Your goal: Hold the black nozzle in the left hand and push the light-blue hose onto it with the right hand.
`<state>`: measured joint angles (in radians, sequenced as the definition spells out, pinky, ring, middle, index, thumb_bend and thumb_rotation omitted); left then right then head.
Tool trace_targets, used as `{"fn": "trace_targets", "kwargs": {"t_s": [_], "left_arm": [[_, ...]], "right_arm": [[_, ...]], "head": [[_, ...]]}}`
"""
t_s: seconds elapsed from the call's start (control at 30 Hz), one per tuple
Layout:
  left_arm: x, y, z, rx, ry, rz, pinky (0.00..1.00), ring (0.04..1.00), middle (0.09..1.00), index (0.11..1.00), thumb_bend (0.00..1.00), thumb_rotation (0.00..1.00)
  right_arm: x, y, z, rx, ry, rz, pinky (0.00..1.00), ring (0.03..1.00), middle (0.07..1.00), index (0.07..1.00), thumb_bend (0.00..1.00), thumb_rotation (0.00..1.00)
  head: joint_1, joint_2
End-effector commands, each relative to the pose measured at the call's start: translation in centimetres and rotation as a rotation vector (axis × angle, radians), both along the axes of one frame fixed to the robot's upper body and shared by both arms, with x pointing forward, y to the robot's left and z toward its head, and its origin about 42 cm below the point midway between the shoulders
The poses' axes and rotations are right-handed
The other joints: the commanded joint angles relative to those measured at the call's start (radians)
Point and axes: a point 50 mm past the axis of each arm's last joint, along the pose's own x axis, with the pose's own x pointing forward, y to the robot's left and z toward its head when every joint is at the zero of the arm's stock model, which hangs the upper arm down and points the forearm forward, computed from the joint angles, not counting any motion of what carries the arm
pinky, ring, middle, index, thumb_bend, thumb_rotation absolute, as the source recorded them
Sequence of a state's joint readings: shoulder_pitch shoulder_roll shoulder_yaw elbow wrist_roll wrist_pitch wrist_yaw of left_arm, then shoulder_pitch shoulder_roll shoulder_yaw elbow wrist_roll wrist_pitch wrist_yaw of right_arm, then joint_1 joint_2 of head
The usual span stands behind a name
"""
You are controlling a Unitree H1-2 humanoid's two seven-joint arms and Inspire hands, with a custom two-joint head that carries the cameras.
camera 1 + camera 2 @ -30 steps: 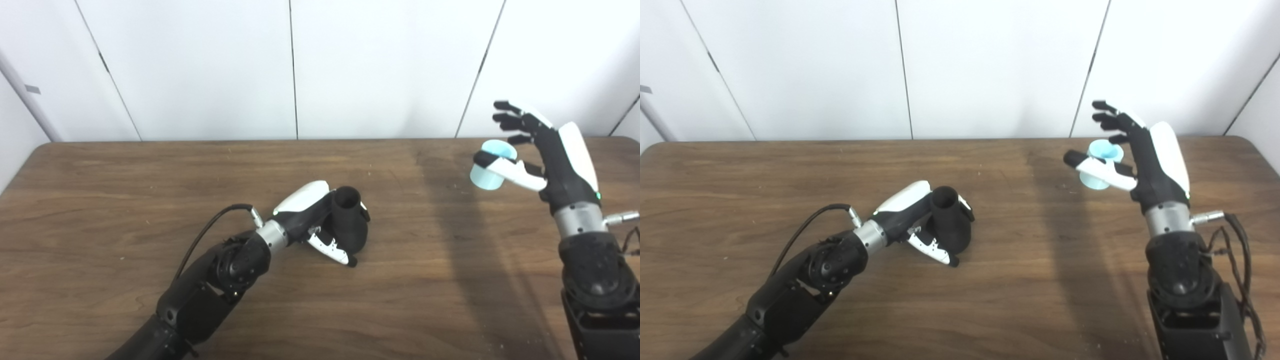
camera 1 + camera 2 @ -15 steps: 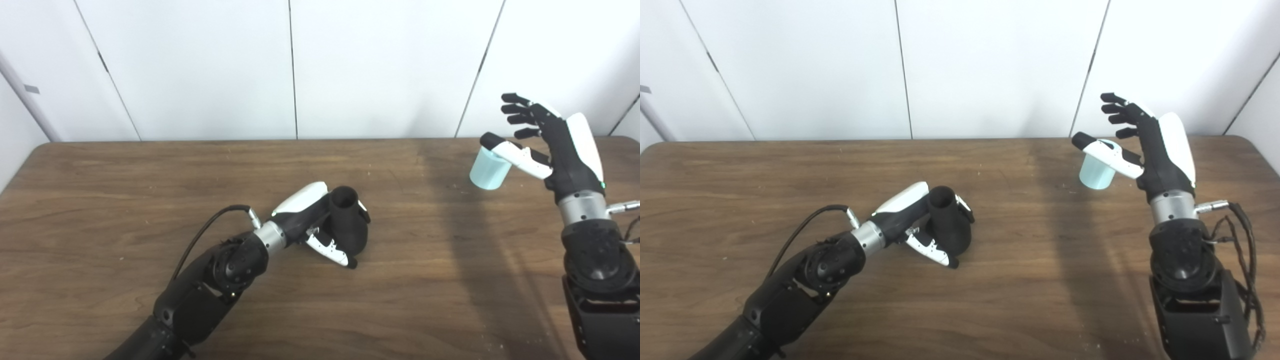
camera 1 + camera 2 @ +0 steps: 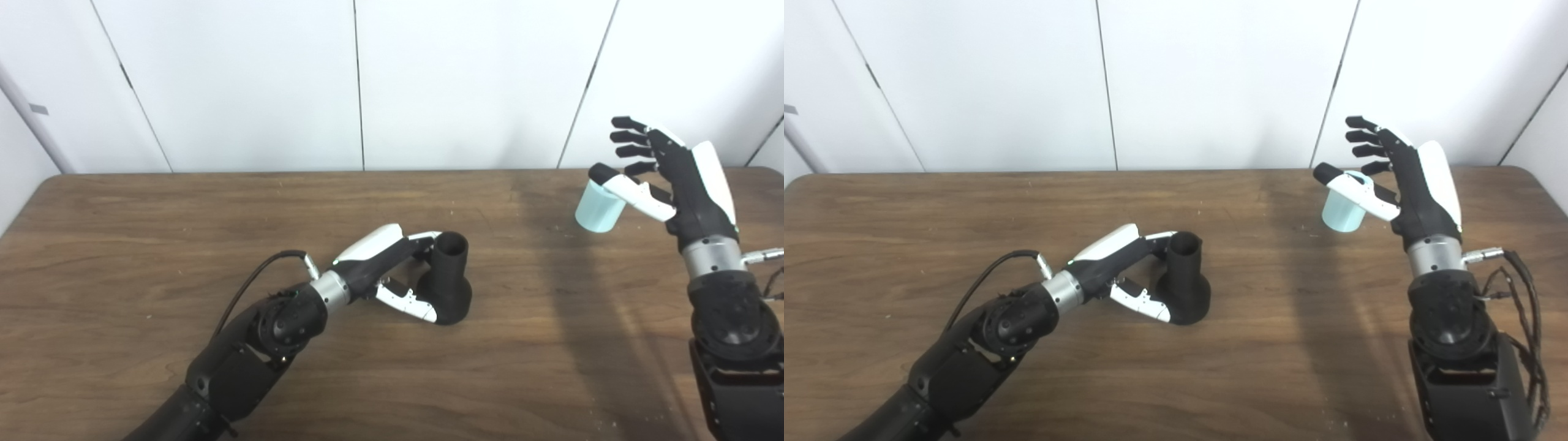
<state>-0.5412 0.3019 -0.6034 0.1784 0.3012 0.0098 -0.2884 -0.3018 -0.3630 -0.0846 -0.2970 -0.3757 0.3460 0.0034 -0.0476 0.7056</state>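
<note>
The black nozzle (image 3: pixel 450 282) stands upright on its wide base on the wooden table (image 3: pixel 153 233), narrow mouth up. My left hand (image 3: pixel 398 272) lies just left of it, open. Its fingers (image 3: pixel 422 237) are stretched toward the nozzle's neck, and the thumb (image 3: pixel 409 301) reaches to the base. The light-blue hose (image 3: pixel 599 209), a short pale tube, stands on the table at the far right. My right hand (image 3: pixel 667 177) is empty, in the air above and in front of it. The thumb (image 3: pixel 631 190) hides part of the tube's top rim, with the other fingers spread upward.
White wall panels (image 3: pixel 465 79) rise behind the table's far edge. My right forearm (image 3: pixel 732 331) stands upright at the right edge. A black cable (image 3: pixel 257 278) loops off my left wrist. A wide strip of bare wood separates nozzle and hose.
My left hand's fingers have uncurled from around the nozzle, which now stands upright a little farther right. The hose has stayed where it stood, but the right thumb now hides more of its mouth.
</note>
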Motion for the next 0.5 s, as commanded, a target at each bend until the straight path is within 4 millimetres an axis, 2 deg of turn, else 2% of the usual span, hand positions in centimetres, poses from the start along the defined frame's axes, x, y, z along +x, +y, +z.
{"fn": "trace_targets", "kwargs": {"t_s": [0.0,0.23,0.33,0.47], "left_arm": [[-4.84,-0.17,-7.65,0.187,0.334,-0.158,0.75,0.746,0.716,0.806,1.0,0.44],[-5.06,-0.28,-7.77,0.184,0.315,-0.153,0.74,0.738,0.715,0.777,0.98,0.44],[-5.18,-0.36,-7.9,0.17,0.298,-0.151,0.74,0.745,0.713,0.736,0.92,0.46],[-5.29,-0.46,-8.45,0.131,0.274,-0.137,0.68,0.717,0.675,0.629,0.77,0.45]], "right_arm": [[-0.29,-0.07,4.16,-0.03,-0.188,0.022,0.63,0.732,0.766,0.799,0.69,0.81],[-0.61,0.01,4.42,-0.031,-0.189,0.017,0.64,0.741,0.765,0.798,0.68,0.81],[-0.65,-0.02,4.35,-0.031,-0.186,0.015,0.65,0.751,0.768,0.798,0.68,0.81],[-0.61,-0.02,4.19,-0.028,-0.181,0.014,0.66,0.765,0.777,0.798,0.68,0.81]], "head": [[-0.001,0.001],[-0.001,0.005],[0.0,0.005],[-0.002,0.006]]}}
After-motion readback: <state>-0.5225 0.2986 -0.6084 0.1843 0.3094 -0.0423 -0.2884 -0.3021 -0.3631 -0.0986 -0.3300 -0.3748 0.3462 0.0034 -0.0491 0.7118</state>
